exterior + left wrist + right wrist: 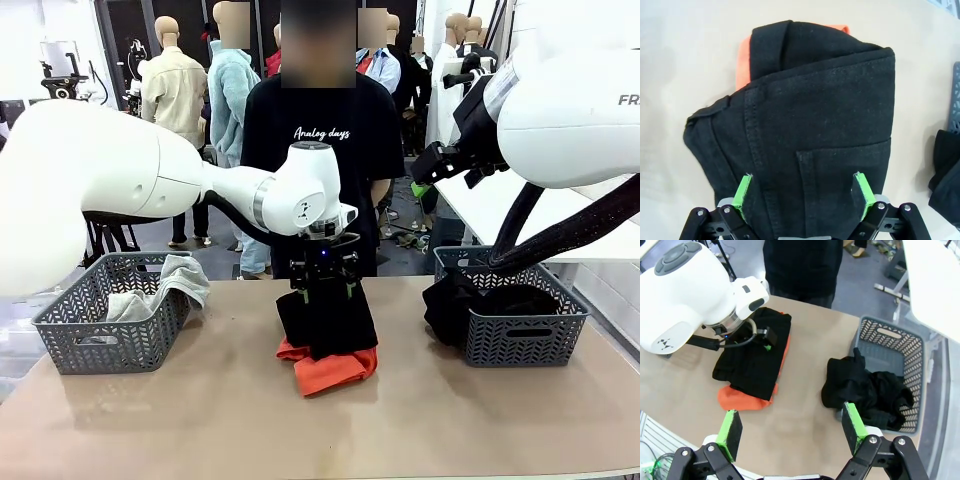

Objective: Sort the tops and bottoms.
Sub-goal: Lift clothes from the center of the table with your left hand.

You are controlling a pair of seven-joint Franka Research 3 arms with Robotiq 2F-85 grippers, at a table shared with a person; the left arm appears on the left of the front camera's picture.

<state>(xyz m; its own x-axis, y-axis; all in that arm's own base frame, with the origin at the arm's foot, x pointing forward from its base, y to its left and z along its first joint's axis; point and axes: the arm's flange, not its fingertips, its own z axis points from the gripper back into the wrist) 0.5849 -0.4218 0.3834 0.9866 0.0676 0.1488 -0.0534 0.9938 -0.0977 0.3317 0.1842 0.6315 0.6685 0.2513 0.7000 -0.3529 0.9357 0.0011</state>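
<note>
The left tool [802, 177] stands spread over the black garment [820, 115] (itself atop the orange garment [325, 368]) on the counter [200, 420]; the right tool [791, 411] spread, empty.

Black bottoms [810, 130]: matt, coarse denim-like cloth w/ raised stitching. Orange top [335, 370]: softer matt cloth. Grey top [183, 279]: soft cloth. Baskets [100, 345]: grey plastic lattice, semi-matt. Table [200, 420]: smooth matt tan. Arm shells [100, 170]: glossy white plastic.

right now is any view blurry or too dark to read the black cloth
left wrist view: sharp, seams and pocket stitching on the black garment show; front view: it is a flat dark mass; right wrist view: clear, even light, black heap spilling over the basket shows little detail
</note>
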